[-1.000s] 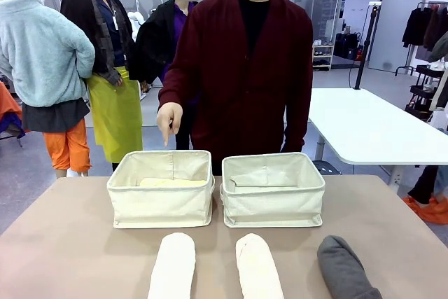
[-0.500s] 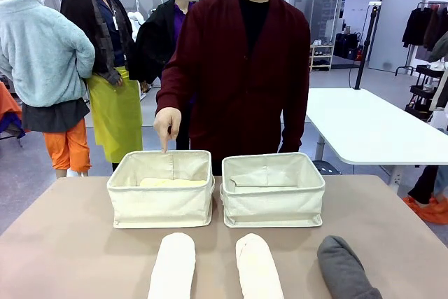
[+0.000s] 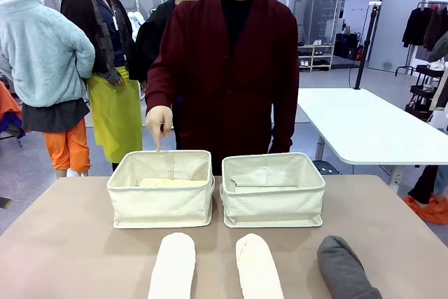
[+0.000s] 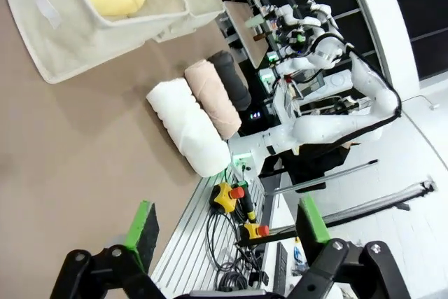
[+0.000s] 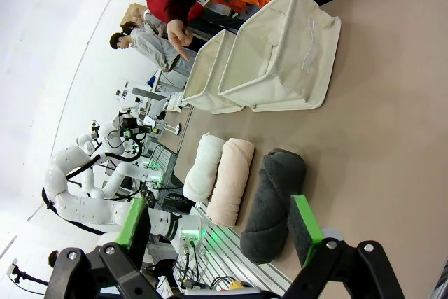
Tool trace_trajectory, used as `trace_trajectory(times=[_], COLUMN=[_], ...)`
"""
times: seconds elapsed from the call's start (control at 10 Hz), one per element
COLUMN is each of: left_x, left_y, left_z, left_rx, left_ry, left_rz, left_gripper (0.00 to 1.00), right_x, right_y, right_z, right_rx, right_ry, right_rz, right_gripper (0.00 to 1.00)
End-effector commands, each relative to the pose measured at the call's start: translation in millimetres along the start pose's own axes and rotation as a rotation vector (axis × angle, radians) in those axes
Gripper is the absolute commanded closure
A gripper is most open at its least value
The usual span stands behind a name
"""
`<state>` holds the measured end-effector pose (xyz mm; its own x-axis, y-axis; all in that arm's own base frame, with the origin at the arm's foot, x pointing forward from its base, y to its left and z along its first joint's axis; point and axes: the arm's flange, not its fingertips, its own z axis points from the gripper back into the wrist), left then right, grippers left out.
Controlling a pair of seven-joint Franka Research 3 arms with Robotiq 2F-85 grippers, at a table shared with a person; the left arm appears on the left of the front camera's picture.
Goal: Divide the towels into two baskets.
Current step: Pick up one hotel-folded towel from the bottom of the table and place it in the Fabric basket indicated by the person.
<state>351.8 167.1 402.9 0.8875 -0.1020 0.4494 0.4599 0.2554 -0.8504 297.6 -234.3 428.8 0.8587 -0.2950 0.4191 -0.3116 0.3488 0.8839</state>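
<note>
Both apart, empty: left pincer (image 4: 227, 223), right pincer (image 5: 218, 222). We judge the white towel (image 3: 173, 265) soft, light, squashy; grip mid-roll.

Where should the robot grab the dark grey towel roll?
Around its middle, coming straight down from above and squeezing across the two long sides. The dark grey towel lies flat on the table, a fat soft roll with space beside it. Its ends would probably just squash.
</note>
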Motion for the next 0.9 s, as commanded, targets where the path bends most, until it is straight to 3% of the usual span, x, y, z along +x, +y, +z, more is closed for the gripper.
trace_trajectory(times=[0.0, 0.3, 0.5, 0.8], left_x=[6.4, -11.0, -25.1, -35.2], left_y=[-13.8, -21.2, -18.7, -10.5], left_z=[-87.6, -160.6, -198.1, -246.8], left_rx=[0.071, 0.164, 0.281, 0.316], left_ry=[0.050, 0.035, 0.077, 0.075], left_rz=[0.069, 0.125, 0.163, 0.266], left_gripper=[0.00, 0.00, 0.00, 0.00], right_x=[-2.0, -2.0, -2.0, -2.0], right_y=[3.3, 3.3, 3.3, 3.3], right_z=[0.9, 0.9, 0.9, 0.9], right_rx=[0.008, 0.008, 0.008, 0.008], right_ry=[-0.007, -0.007, -0.007, -0.007], right_rz=[0.010, 0.010, 0.010, 0.010], right_gripper=[0.00, 0.00, 0.00, 0.00])
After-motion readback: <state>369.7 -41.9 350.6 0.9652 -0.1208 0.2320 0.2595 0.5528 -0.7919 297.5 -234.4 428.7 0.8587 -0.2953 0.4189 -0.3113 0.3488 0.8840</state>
